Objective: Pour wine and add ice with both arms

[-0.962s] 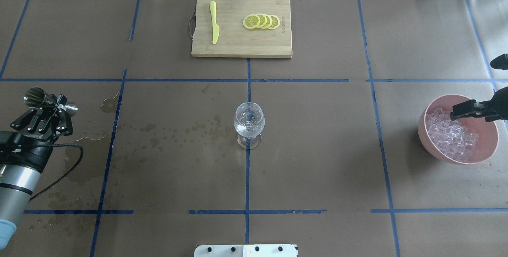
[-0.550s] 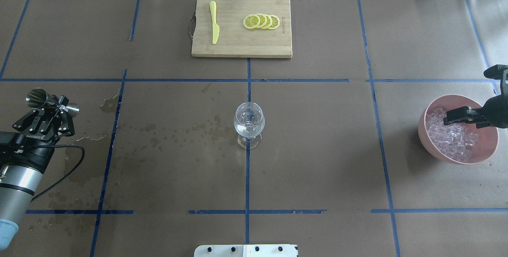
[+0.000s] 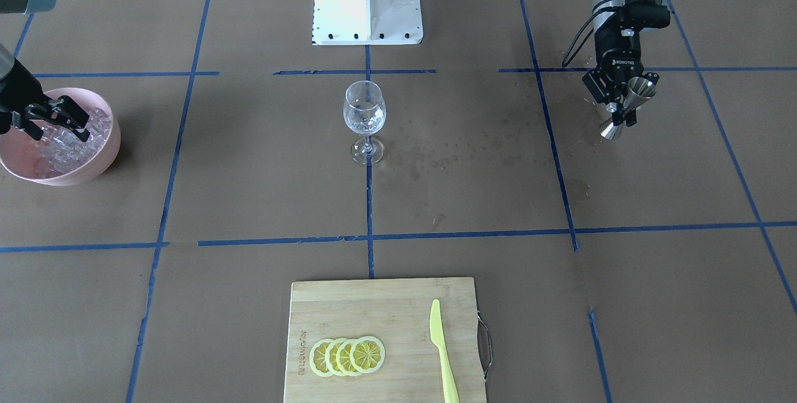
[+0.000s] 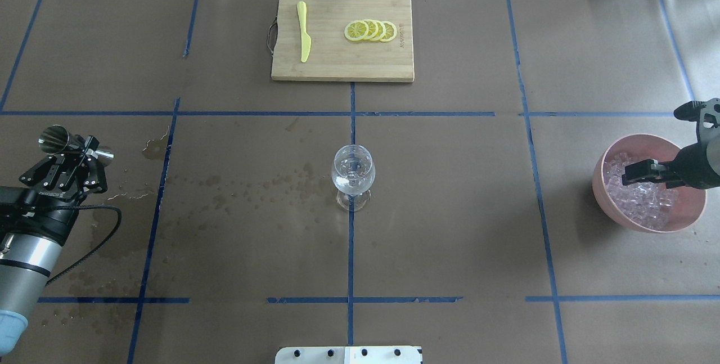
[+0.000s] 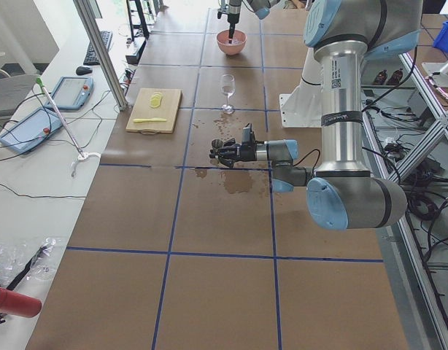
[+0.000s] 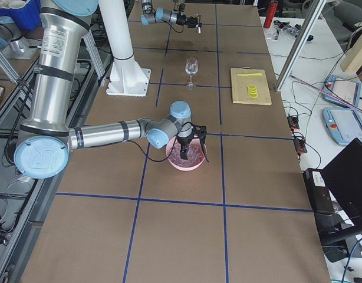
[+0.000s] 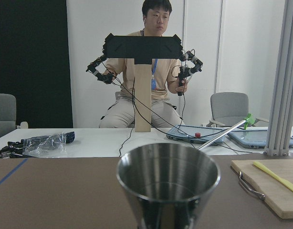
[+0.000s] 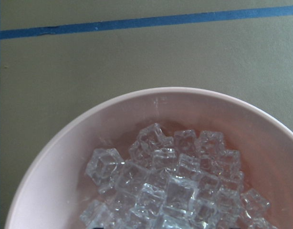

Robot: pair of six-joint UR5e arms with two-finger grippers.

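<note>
Over at 9 o'clock on the overhead view, the left gripper [image 4: 85, 148] is clamped on the waist of a steel jigger [image 4: 52, 139], keeping it upright and level. That looks deliberate: the wrist camera shows only bare steel walls inside the cup, but if there is wine lower down, any tilt would add to the wet spots [image 4: 247, 189] already dotting the tabletop [image 4: 450, 212]. The wine glass [image 4: 353, 172] waits dead centre, reachable by both arms and well apart from both. At 3 o'clock the right gripper [image 3: 57, 124] hangs with its fingers spread wide just above the heap of ice [image 4: 641, 203] in the pink bowl [image 4: 689, 198], lined up to close on a cube; nothing is held yet. At 12 o'clock the cutting board [image 4: 337, 60] with its lemon slices [image 4: 371, 30] and yellow knife [image 4: 304, 32] sits out of the way. Against the shots from a second ago, the right gripper has pushed further in over the bowl and dropped closer to the cubes, with more of its wrist now in view, while the jigger has barely moved. Glass, bowl and board have not budged.
</note>
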